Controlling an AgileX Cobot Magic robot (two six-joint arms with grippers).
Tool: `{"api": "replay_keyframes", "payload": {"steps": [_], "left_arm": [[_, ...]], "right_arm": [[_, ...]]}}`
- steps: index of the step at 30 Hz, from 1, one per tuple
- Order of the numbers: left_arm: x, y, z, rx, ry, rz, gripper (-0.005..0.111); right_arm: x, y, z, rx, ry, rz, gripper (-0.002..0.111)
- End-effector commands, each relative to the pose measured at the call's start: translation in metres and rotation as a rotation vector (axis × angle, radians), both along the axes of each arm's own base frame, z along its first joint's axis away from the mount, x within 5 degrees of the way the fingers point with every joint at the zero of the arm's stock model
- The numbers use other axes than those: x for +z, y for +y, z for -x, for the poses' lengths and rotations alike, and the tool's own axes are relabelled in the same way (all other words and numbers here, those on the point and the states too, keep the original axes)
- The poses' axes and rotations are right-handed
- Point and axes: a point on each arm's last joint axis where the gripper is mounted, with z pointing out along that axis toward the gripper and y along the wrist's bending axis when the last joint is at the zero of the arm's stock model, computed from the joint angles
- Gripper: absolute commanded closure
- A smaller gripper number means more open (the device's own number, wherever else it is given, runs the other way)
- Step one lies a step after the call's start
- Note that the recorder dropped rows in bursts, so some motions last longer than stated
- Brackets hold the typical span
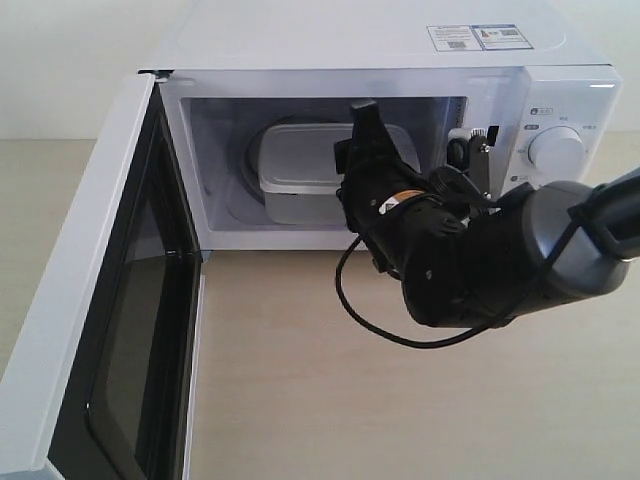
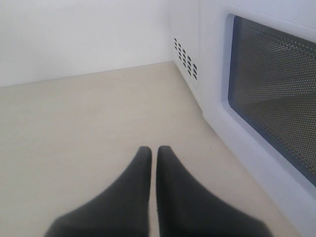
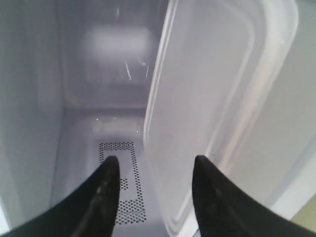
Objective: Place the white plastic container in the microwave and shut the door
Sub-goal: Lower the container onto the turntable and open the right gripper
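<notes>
The microwave (image 1: 400,40) stands at the back with its door (image 1: 90,300) swung wide open to the left. The white plastic container (image 1: 300,160) rests inside the cavity on the glass turntable. My right gripper (image 1: 358,125) reaches into the opening at the container's right end. In the right wrist view this gripper (image 3: 154,165) is open, and the container's rim (image 3: 217,89) runs between the spread fingers without being pinched. My left gripper (image 2: 154,150) is shut and empty, low over the table beside the door's outer window (image 2: 276,84). It does not show in the exterior view.
A round dial (image 1: 557,150) sits on the control panel right of the cavity. The right arm's black cable (image 1: 345,290) loops over the beige tabletop (image 1: 290,380) in front of the opening. A perforated vent (image 3: 121,182) marks the cavity wall near the fingers.
</notes>
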Motion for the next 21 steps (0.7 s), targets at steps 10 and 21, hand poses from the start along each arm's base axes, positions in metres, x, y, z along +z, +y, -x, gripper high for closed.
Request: {"api": "replay_keyframes", "payload": {"steps": [10, 21], "left_arm": [[-0.001, 0.0, 0.0, 0.003, 0.0, -0.003, 0.102], [-0.001, 0.0, 0.0, 0.003, 0.0, -0.003, 0.102]], "right_arm": [[-0.002, -0.023, 0.041, 0.21, -0.173, 0.369, 0.071], [-0.012, -0.02, 0.048, 0.473, -0.422, 1.114, 0.108]]}}
